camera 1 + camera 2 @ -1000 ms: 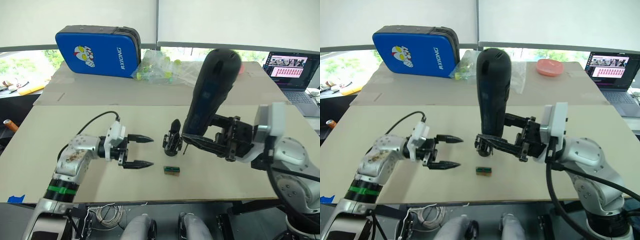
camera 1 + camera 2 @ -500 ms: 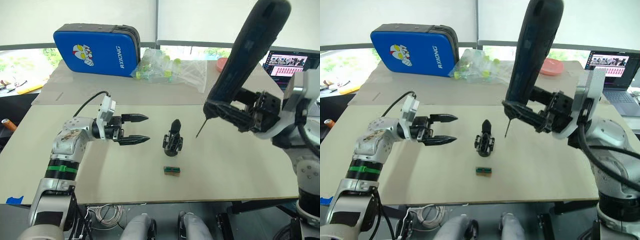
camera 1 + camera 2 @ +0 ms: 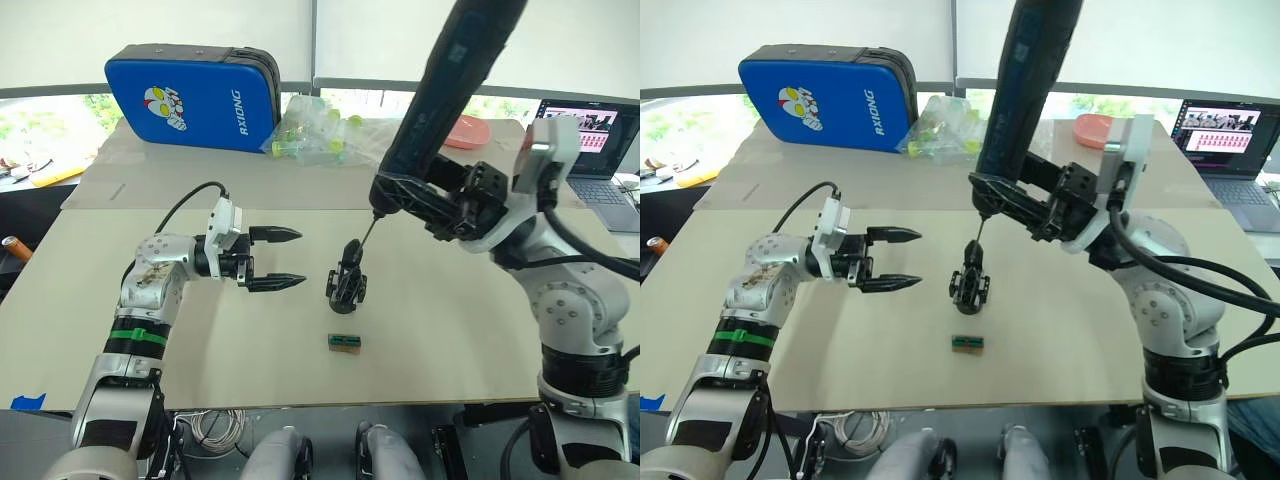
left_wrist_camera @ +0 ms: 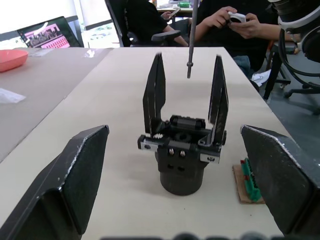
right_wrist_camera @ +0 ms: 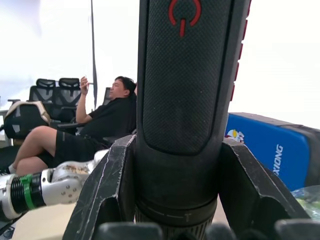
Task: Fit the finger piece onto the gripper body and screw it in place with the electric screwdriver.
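Gripper body (image 3: 346, 285) just beside left gripper (image 3: 290, 259)

gripper body (image 3: 346, 283): standing mid-tabletop (image 3: 450, 330)
left pincer (image 3: 290, 259): hovering left of it
electric screwdriver (image 3: 440, 105): tilting above it

Office/lab, laptop (image 3: 585, 140), office chairs (image 5: 55, 90), seated person (image 5: 95, 125), work table (image 3: 300, 210)

black gripper body (image 3: 345, 283) stands upright, tilted electric screwdriver (image 3: 443, 97) bit just above.
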{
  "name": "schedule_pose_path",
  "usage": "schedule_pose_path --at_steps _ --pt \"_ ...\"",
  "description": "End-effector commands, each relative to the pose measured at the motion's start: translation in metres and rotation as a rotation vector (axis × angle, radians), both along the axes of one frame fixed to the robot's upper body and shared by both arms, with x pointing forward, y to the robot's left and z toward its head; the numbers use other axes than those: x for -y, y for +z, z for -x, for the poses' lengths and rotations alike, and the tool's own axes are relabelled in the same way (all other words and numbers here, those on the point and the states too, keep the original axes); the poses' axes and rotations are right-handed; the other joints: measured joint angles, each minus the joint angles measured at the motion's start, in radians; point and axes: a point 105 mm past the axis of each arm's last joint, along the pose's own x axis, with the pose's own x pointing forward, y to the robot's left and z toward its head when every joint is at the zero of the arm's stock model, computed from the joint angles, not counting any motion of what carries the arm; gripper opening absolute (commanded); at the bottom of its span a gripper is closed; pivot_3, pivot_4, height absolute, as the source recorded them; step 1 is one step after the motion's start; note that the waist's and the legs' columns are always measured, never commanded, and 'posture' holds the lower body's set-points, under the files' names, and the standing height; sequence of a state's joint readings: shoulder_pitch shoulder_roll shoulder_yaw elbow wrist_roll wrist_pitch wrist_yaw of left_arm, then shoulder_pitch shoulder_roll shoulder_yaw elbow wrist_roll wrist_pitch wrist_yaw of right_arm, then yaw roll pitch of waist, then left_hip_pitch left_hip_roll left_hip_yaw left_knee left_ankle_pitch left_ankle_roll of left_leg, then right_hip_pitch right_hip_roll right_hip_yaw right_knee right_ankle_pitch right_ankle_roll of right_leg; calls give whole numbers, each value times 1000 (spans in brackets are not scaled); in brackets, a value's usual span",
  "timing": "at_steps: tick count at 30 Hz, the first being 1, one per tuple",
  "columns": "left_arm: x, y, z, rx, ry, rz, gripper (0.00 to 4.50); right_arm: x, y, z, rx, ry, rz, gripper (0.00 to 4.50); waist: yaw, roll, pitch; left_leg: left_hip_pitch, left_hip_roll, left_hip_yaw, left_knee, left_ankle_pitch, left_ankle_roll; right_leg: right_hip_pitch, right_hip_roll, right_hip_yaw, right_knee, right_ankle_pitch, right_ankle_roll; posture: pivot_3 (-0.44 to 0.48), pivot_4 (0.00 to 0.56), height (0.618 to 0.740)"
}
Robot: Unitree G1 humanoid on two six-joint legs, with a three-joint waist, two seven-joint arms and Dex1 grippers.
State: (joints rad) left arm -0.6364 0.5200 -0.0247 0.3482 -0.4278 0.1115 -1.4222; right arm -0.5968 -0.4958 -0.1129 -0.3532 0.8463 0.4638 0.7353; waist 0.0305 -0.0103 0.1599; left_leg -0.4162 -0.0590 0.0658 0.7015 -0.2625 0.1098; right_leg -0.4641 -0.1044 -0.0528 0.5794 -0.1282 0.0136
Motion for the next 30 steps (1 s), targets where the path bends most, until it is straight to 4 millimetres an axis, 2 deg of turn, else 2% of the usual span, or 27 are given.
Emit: schedule_pose_path --at_steps 1,11,16,30 --pt "3 0 5 15 -13 -11 4500 -6 19 7 95 5 -43 1881 -4 0 0 0 0 0 0 0 0 0 0 0 0 0 0 0 150 740" --pt "16 -18 9 11 0 -2 4500 -23 4 3 78 58 51 1881 -17 0 0 0 -2 0 0 0 -1 0 0 -8 1 0 0 0 150 740" --pt "22 -30 13 21 10 -17 4500 -26 -1 1 59 79 68 1881 -20 0 0 0 -2 0 0 1 -1 0 0 -9 2 0 0 0 150 740" --pt "25 -45 9 38 64 -43 4500 -28 -15 0 28 90 85 1881 -19 0 0 0 -3 0 2 -2 -7 -1 -3 -12 8 0 0 0 150 740"
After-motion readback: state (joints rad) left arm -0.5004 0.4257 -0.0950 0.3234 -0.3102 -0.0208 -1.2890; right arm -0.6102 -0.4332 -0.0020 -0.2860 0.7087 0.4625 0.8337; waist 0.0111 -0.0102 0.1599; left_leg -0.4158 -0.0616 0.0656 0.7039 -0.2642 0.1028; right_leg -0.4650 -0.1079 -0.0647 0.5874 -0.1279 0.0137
